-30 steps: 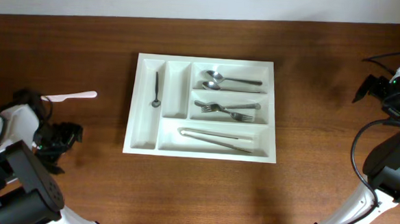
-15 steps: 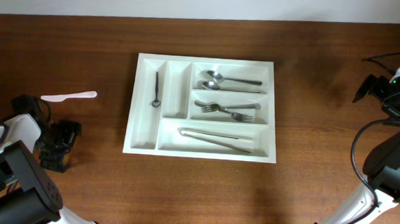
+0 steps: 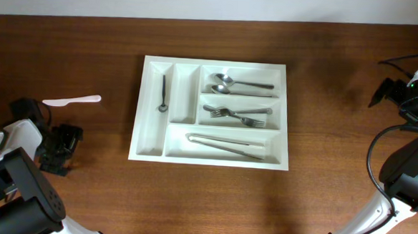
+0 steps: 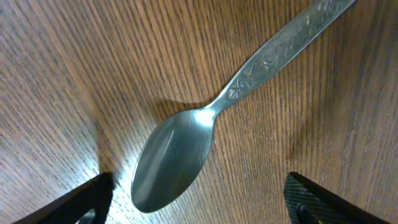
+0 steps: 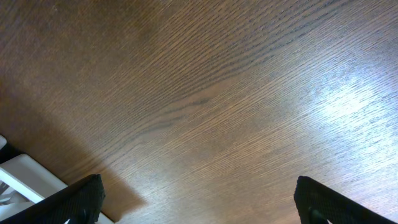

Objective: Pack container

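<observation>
The white five-compartment container [image 3: 150, 146] lies at the table's middle. It holds a small spoon [image 3: 164, 93] in a narrow slot, two spoons [image 3: 243, 86], forks [image 3: 238, 116] and long utensils [image 3: 225, 144] in the wide slots. My left gripper [image 3: 58, 148] is at the far left, low over the table. In the left wrist view it [image 4: 199, 196] is open, and a patterned metal spoon [image 4: 180, 155] lies on the wood between its fingers. That spoon is hidden in the overhead view. My right gripper [image 3: 389, 91] is open over bare wood [image 5: 199, 199] at the far right.
A white plastic knife [image 3: 71, 100] lies on the table left of the container, beyond my left gripper. A white corner of the container [image 5: 28, 177] shows at the lower left of the right wrist view. A pale wall runs along the table's far edge.
My left arm has shifted slightly toward the table's front and left, with the gripper lower over the wood. The right arm and the container's contents have not moved.
</observation>
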Motion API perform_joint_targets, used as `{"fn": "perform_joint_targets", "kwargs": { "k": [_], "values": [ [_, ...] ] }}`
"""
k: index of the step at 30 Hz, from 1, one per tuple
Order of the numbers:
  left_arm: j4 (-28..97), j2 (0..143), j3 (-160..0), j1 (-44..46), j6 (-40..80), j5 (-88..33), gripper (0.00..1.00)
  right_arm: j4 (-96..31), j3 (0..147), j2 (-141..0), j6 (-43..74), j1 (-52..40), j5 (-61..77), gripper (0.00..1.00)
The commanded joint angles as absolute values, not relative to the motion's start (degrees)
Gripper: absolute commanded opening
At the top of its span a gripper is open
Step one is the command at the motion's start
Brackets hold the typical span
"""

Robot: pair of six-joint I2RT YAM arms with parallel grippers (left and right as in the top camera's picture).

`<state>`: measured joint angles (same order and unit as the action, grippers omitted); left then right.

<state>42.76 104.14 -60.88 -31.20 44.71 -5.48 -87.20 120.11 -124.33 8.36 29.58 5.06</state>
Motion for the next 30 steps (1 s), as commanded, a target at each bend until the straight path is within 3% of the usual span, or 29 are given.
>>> {"fn": "perform_joint_targets", "kwargs": {
  "k": [1,3,9,16,26,30],
  "values": [
    [42.2,103.9,-60.0,-32.5,43.8,-6.4,0.81,-87.2,120.9,-122.9,7.9,29.3,5.4,0.99],
    [42.2,103.9,-60.0,-32.9,43.8,-6.2,0.72,-87.2,120.9,-122.9,7.9,29.3,5.4,0.99],
    [42.2,103.9,-60.0,-33.1,43.6,-5.0,0.69,-87.2,120.9,-122.9,7.9,29.3,5.4,0.99],
    [41.8,103.9,-60.0,-33.3,43.6,-4.0,0.49,-87.2,120.9,-122.9,7.9,29.3,5.4,0.99],
    [41.8,103.9,-60.0,-34.4,43.2,-2.0,0.49,-87.2,120.9,-122.9,7.9,29.3,5.4,0.99],
    [41.8,103.9,-60.0,-35.0,42.7,-2.1,0.39,-87.2,120.9,-122.9,7.9,29.3,5.4,0.99]
  ]
}}
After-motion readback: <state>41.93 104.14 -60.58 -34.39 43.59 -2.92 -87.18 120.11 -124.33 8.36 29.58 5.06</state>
